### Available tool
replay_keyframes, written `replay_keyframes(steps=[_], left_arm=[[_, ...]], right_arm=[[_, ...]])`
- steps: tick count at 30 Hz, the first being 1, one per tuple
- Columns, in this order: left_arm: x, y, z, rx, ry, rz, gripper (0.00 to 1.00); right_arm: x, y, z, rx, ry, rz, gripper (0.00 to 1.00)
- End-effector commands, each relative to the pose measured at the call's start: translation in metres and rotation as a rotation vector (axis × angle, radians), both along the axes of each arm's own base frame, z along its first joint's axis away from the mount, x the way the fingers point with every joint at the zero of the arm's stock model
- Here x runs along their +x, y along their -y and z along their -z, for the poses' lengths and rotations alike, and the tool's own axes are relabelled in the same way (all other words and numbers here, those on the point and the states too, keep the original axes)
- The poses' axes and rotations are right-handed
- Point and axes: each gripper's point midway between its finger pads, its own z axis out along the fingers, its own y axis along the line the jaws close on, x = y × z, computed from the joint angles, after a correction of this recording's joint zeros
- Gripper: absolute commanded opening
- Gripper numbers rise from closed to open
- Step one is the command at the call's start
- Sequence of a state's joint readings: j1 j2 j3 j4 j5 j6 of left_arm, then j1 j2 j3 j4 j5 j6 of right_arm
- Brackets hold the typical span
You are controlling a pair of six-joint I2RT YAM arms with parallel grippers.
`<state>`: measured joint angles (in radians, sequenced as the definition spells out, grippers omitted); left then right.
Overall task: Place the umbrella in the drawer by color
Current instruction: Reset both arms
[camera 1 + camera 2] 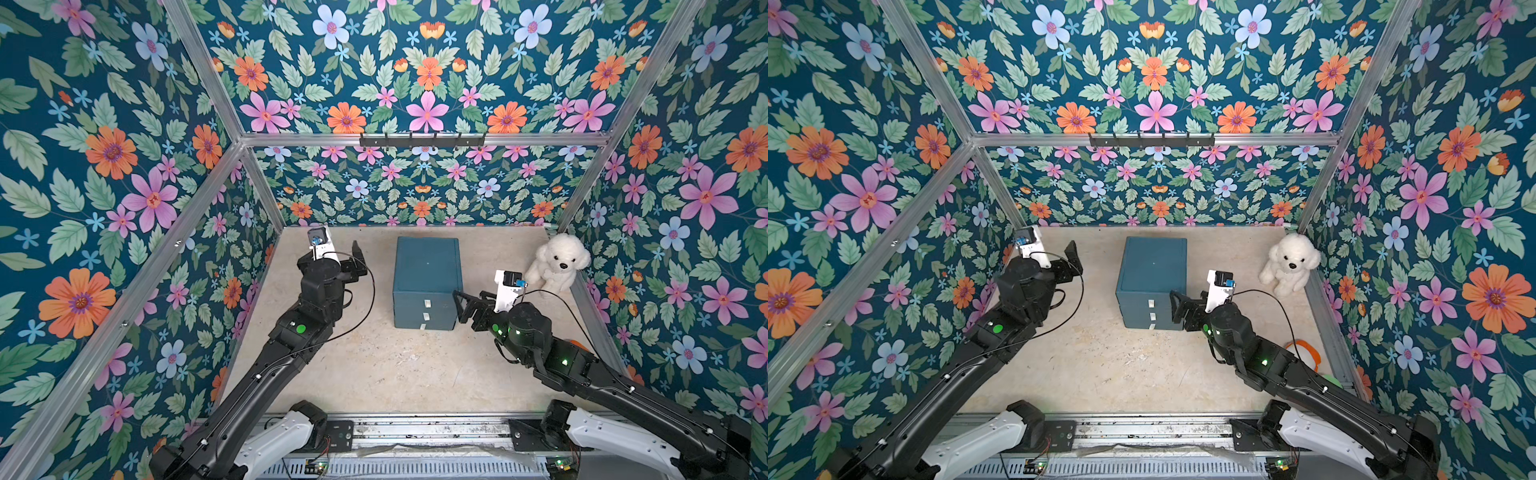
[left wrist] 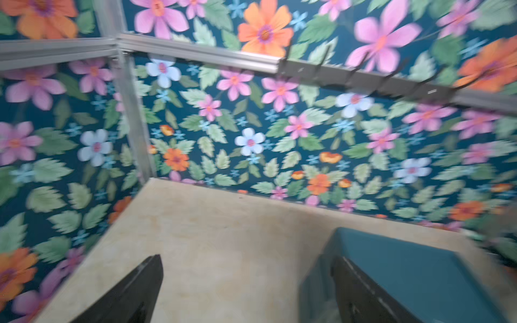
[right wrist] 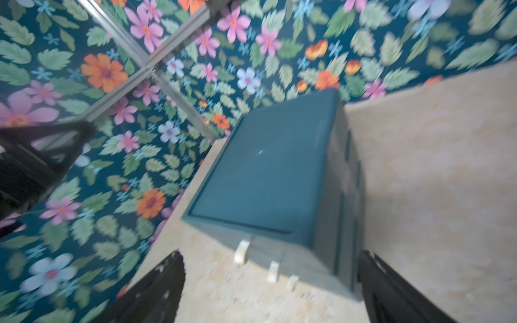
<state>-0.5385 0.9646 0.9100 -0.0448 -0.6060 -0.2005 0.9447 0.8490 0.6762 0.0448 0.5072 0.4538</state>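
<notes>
Left gripper [image 2: 246, 258] and right gripper [image 3: 270, 254] splayed, empty, flanking drawer cabinet [image 1: 426, 266]. Orange loop [image 1: 1304, 349], maybe the umbrella, half-hidden right of cabinet behind right arm's forearm; axis unreadable; right arm nearer

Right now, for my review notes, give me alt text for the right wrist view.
A teal drawer cabinet with three white handles stands on a beige table against floral walls. The right gripper is open and empty, its two dark fingers framing the cabinet's front; the picture is motion-blurred.
</notes>
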Motion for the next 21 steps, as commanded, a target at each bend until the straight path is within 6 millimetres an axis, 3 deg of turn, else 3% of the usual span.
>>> replay_keyframes(steps=[1,3,7,11,16,20,21], left_arm=[[-0.002,-0.049,0.012,0.084,0.061,-0.253,0.99],[0.003,-0.062,0.034,0.089,0.045,-0.281,0.99],[0.021,-0.085,0.081,0.108,-0.026,-0.33,0.99],[0.033,-0.107,0.127,0.068,-0.091,-0.348,0.99],[0.026,-0.118,0.192,0.082,-0.15,-0.356,0.99],[0.029,-0.115,0.209,0.125,-0.11,-0.313,0.99],[0.033,-0.116,0.207,0.139,-0.096,-0.315,0.99]], right_arm=[[0.025,0.078,-0.028,-0.092,0.21,0.424,0.99],[0.044,0.101,-0.017,-0.154,0.208,0.496,0.99],[0.082,0.169,0.039,-0.245,0.047,0.717,0.99],[0.075,0.21,0.07,-0.337,0.051,0.865,0.99],[0.061,0.251,0.114,-0.305,0.022,0.944,0.99],[0.058,0.264,0.135,-0.287,0.046,0.93,0.99],[0.062,0.262,0.13,-0.288,0.084,0.907,0.99]])
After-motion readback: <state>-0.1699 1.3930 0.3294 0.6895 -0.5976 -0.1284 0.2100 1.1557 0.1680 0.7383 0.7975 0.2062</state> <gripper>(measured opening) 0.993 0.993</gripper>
